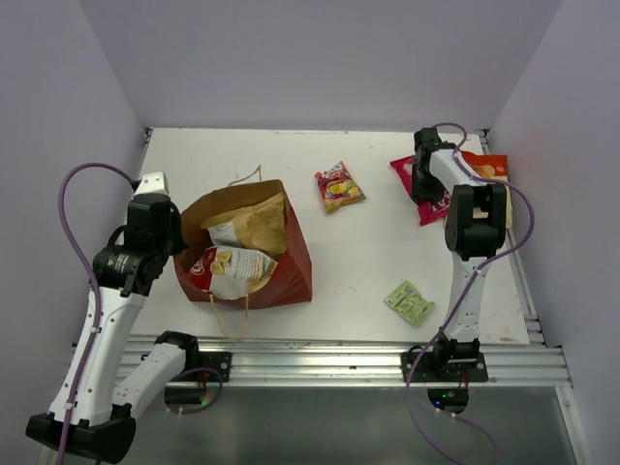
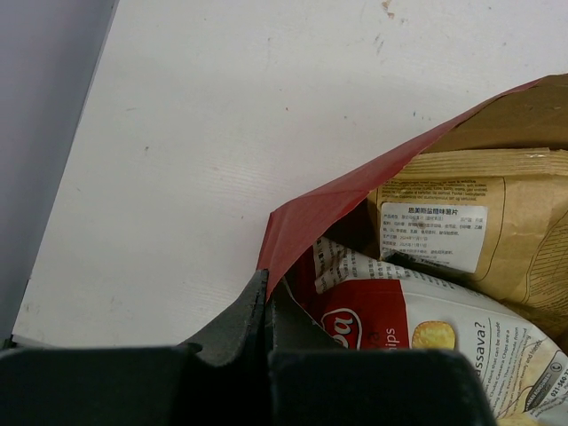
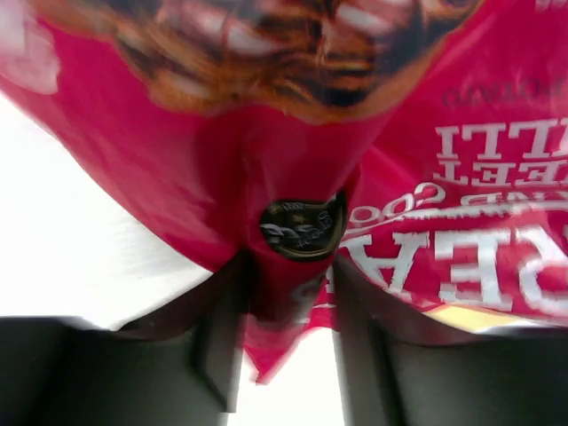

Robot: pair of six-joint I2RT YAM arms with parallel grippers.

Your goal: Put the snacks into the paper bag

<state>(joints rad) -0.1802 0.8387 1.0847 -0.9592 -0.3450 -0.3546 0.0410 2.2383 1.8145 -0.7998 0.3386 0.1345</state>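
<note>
The dark red-brown paper bag (image 1: 281, 266) stands upright at the left, its mouth open. Inside it show a tan kraft pouch (image 1: 260, 223) and a white-and-red packet (image 1: 232, 271); both also show in the left wrist view, the pouch (image 2: 470, 222) above the packet (image 2: 417, 324). My left gripper (image 2: 266, 286) is shut on the bag's rim (image 2: 311, 213). My right gripper (image 3: 288, 306), at the far right (image 1: 423, 189), is closing on a corner of the pink-red packet (image 3: 266, 160). An orange packet (image 1: 489, 167) lies beside it. A yellow-red packet (image 1: 339, 186) and a green sachet (image 1: 409, 302) lie loose. No teal packet shows.
The white table (image 1: 368, 252) ends at a metal rail (image 1: 320, 354) along the near edge. Pale walls close in the left, back and right sides. The bag's cord handles (image 1: 231, 315) stick out at its mouth.
</note>
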